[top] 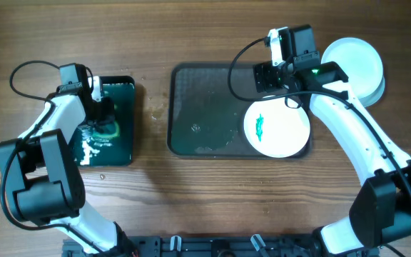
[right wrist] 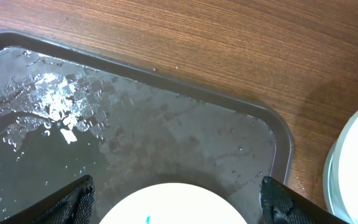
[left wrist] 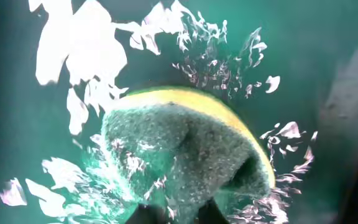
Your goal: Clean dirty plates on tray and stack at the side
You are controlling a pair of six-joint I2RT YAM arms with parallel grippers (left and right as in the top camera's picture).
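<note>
Large dark grey rectangular tray [top: 205, 100]: left and middle floor bare, wet, open from above. Right end taken by round white plate with teal smear [top: 284, 135]. Right gripper [right wrist: 179, 210] hangs over that plate's far edge, jaws wide apart. Its white arm [top: 341, 121] crosses the tray's right rim and blocks approach from that side. Stack of white and pale blue plates [top: 359, 61] sits just beside the tray's far right corner, only a thin strip of wooden table [top: 155, 185] between. Bare wood runs between the large tray and small black glossy tray [top: 123, 153]. Small tray is occupied: green water, left gripper [top: 100, 118] pinching green-yellow sponge [left wrist: 179, 155].
</note>
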